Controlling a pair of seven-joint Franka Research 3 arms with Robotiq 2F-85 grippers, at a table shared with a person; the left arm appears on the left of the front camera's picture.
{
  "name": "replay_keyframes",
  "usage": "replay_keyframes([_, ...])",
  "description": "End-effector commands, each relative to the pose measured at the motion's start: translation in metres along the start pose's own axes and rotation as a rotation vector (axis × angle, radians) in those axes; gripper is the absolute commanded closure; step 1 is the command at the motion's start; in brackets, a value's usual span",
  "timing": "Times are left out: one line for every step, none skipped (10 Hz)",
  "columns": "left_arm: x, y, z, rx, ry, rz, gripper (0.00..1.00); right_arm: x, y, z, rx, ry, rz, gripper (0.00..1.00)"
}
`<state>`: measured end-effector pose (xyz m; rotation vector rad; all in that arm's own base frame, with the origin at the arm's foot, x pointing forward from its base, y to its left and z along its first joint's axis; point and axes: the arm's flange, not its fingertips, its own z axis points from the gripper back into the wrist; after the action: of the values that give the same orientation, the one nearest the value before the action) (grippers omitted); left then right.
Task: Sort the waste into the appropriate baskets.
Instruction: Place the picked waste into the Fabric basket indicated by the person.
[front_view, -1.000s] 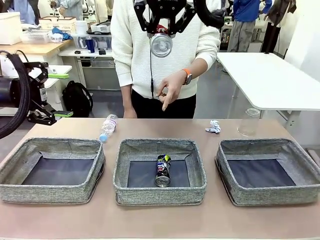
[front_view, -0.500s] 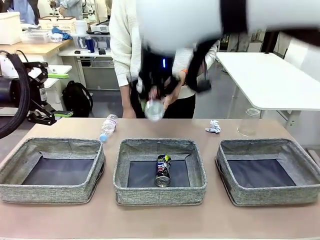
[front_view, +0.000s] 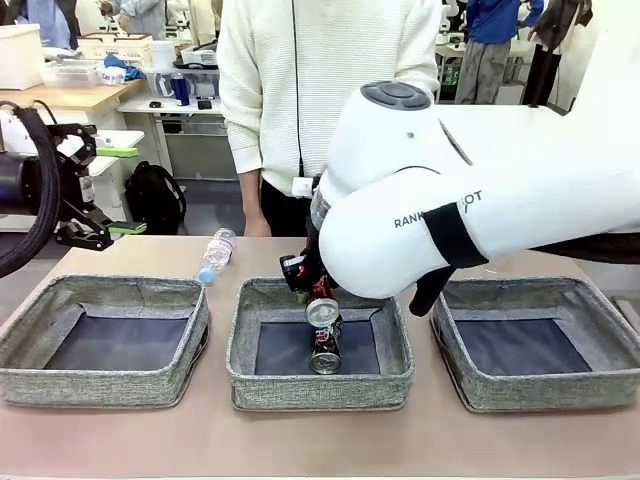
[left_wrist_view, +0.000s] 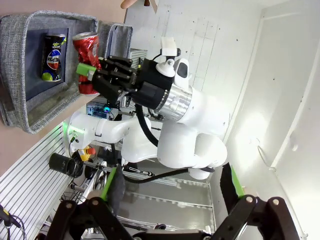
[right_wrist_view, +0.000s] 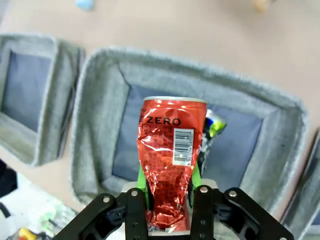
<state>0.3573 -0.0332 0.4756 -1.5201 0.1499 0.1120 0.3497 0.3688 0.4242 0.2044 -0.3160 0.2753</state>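
Down from the height of the person's chest a second before, the right arm had swung low over the worktop, and its big white body now crossed the front view from the right to above the middle basket. The right hand was clamped on the red drink can, with the can's silver end facing the camera just above the middle basket's open top. In the right wrist view the right hand pinched the dented red can between its green pads, with the word ZERO and a barcode showing. The can hung directly over the dark bottom of the middle basket and was not yet lying in it. A dark multicoloured drink can lay on its side on the middle basket's floor, below and just behind the held can. It showed again in the right wrist view as a sliver beside the red can. The left hand hung well to the left of the middle basket, beyond the worktop's edge, with its fingers spread wide apart and nothing between them. In its own wrist view the left hand was likewise wide open, looking across at the right hand holding the red can over the middle basket. A clear plastic bottle lay on the worktop behind and to the left of the middle basket. Alike grey baskets stood left and right of the middle basket. A person in a white jumper stood behind the middle basket at the far side.
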Motion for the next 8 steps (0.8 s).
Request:
replay_keyframes([-0.0017, -0.0031, -0.0012, -0.021, 0.000, -0.003, 0.00, 0.0027, 0.0026, 0.0103, 0.010, -0.026, -0.006, 0.65])
replay_keyframes([-0.0017, -0.0031, -0.0012, -0.021, 0.000, -0.003, 0.00, 0.0038, 0.0023, 0.0097, 0.007, -0.019, -0.022, 0.65])
replay_keyframes([-0.0017, -0.0031, -0.0012, -0.021, 0.000, -0.003, 0.00, 0.0038, 0.0008, 0.0098, 0.003, -0.012, -0.036, 0.65])
replay_keyframes([-0.0017, -0.0031, -0.0012, -0.021, 0.000, -0.003, 0.00, 0.0040, -0.0006, 0.0102, -0.006, -0.005, -0.044, 0.65])
replay_keyframes([-0.0017, -0.0031, -0.0012, -0.021, 0.000, -0.003, 0.00, 0.0036, -0.0013, 0.0100, -0.018, -0.010, -0.037, 0.08])
replay_keyframes([-0.0017, -0.0031, -0.0012, -0.021, 0.000, -0.003, 0.00, 0.0035, -0.0018, 0.0105, -0.012, -0.005, -0.039, 0.08])
replay_keyframes([-0.0017, -0.0031, -0.0012, -0.021, 0.000, -0.003, 0.00, 0.0042, -0.0023, 0.0107, -0.013, -0.004, -0.037, 0.00])
replay_keyframes([-0.0017, -0.0031, -0.0012, -0.021, 0.000, -0.003, 0.00, 0.0049, -0.0031, 0.0111, -0.011, -0.003, -0.041, 0.04])
